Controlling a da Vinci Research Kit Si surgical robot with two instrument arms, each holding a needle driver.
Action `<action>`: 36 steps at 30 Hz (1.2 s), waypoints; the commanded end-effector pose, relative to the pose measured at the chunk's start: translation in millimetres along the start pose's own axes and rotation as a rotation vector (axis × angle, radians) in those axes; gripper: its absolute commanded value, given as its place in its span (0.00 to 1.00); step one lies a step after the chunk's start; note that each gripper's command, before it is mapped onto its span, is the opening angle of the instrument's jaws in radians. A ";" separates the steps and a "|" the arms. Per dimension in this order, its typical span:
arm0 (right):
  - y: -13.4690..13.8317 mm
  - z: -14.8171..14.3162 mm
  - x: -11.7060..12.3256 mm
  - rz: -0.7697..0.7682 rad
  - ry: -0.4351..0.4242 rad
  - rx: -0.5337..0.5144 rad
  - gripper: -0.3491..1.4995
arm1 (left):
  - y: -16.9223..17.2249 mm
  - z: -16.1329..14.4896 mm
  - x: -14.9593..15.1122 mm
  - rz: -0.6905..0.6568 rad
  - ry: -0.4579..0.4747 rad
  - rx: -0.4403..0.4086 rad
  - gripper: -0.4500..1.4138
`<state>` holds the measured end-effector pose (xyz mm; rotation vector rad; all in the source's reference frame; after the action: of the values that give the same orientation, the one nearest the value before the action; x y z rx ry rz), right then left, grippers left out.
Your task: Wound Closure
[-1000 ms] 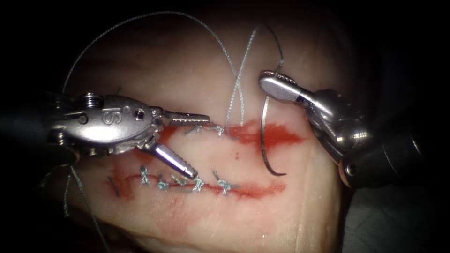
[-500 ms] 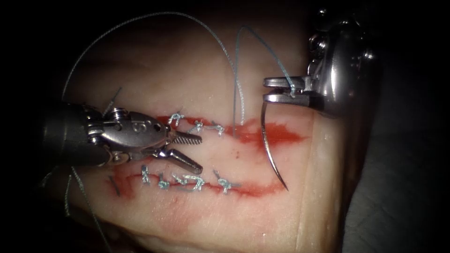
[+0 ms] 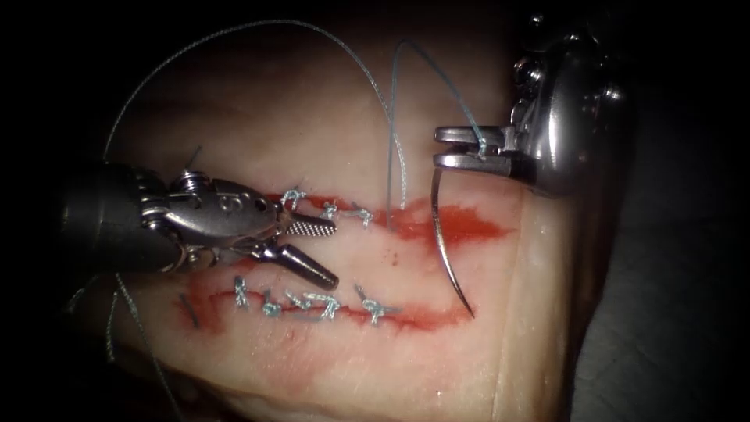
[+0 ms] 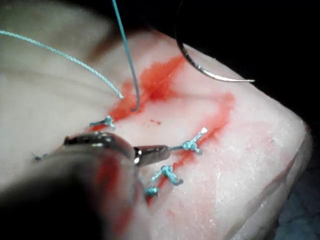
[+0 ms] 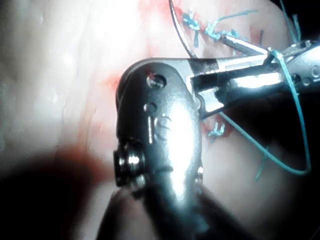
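The tissue point(image 3: 312, 141) carries two cuts, both with several stitches: an upper cut point(image 3: 461, 223) with red fluid at its right end, and a lower cut point(image 3: 414, 316). My right tool point(image 3: 439, 148) reaches in above the upper cut's right end, its jaws shut on the curved needle point(image 3: 447, 250) near its thread end. The needle hangs free over the tissue, with its tip by the lower cut's right end; its tip point(image 4: 250, 80) is bare. Thread point(image 3: 393, 117) rises from the upper cut to the right tool. My left tool point(image 3: 334, 255) stands open between the cuts and holds nothing.
A long strand of thread point(image 3: 195, 43) arcs from the upper cut over the tissue to the far left. Short cut ends of thread point(image 3: 269, 306) stick up from the lower cut's knots. The tissue's right edge point(image 3: 547, 328) drops off near the right tool.
The right tool turned its wrist and swung the needle so it points down toward the lower cut. The left tool turned, its body coming further in to the right, and narrowed its jaws.
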<state>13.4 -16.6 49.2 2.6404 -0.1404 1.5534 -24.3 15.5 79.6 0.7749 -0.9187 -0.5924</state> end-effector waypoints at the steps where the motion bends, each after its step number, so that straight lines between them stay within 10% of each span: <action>1: -0.4 0.9 1.2 -0.007 -0.018 -0.031 0.00 | 0.4 0.6 -0.1 0.001 0.000 0.000 0.47; 5: -0.2 1.0 2.7 -0.029 -0.128 -0.294 0.00 | 0.4 0.6 -0.1 -0.011 0.000 0.000 0.47; 36: 0.4 1.2 3.9 -0.031 -0.143 -0.326 0.00 | 0.3 0.6 -0.1 -0.017 -0.001 -0.001 0.47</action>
<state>15.3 -17.5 51.6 2.4770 -0.3338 1.2160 -24.3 15.5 79.5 0.7839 -0.9128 -0.6084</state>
